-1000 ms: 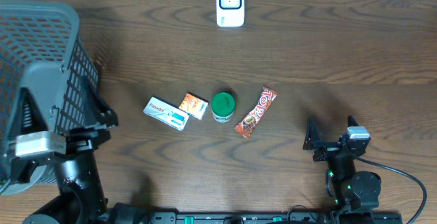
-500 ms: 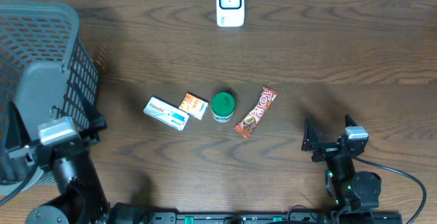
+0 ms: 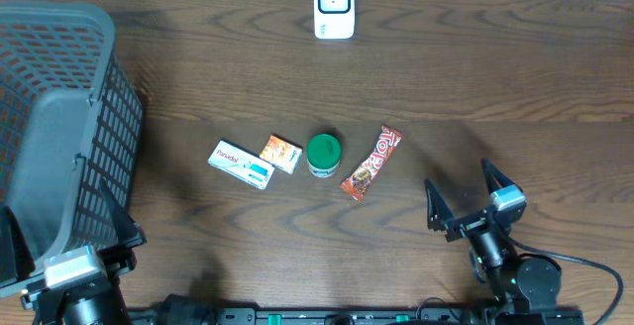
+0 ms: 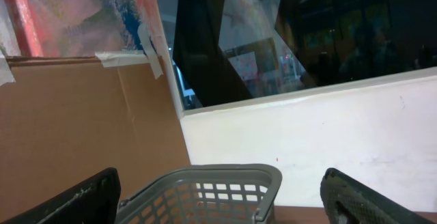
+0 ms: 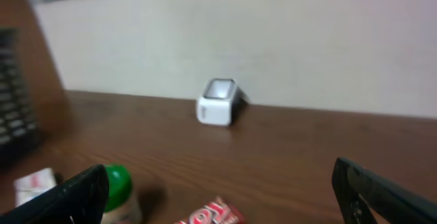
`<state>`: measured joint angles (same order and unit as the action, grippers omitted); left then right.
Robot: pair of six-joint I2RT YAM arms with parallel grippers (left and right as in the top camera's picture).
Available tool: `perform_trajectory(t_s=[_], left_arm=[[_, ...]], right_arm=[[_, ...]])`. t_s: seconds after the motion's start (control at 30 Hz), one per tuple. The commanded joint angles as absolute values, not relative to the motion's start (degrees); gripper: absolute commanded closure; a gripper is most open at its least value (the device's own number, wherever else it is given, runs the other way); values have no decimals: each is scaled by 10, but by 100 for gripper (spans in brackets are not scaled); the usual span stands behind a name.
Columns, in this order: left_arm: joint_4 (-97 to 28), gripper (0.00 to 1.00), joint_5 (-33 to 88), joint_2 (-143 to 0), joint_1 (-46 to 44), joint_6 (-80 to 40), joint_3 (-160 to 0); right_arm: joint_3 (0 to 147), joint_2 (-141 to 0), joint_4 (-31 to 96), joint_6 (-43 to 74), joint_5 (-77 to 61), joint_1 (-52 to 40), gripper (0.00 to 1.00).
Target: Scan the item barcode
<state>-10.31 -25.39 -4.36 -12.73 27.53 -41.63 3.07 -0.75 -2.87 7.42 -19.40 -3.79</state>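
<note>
Overhead shows the right gripper (image 3: 458,181) wide open, empty, snack bar (image 3: 371,162) nearby, apart

Dark wood-grain table (image 3: 495,77); grey plastic mesh basket (image 3: 111,127); seemingly glossy snack wrapper (image 3: 371,162).

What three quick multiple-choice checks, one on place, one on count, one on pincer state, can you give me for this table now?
1. The white scanner stands: A at the far edge of the table; B at its near edge; C among the goods.
2. Goods lying in the middle row: A two; B four; C six.
3. The right pincer is: A shut on a box; B open, holding nothing; C shut, empty.
Answers:
1 A: it stands well beyond the row.
2 B: white box, orange box, green-lidded jar, snack bar.
3 B: its jaws stand wide apart, short of the snack bar.
</note>
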Motion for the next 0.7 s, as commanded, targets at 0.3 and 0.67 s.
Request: perform_trajectory(t_s=[0.3,0.67], left_arm=[[-107,8,-250,-11,-110,284,-412],[-107,8,-250,-1,-109,285,-396]], right_arm=[[193,-77,140,30,-241,-43,1],[389,-313,291,27,-236,-46,1]])
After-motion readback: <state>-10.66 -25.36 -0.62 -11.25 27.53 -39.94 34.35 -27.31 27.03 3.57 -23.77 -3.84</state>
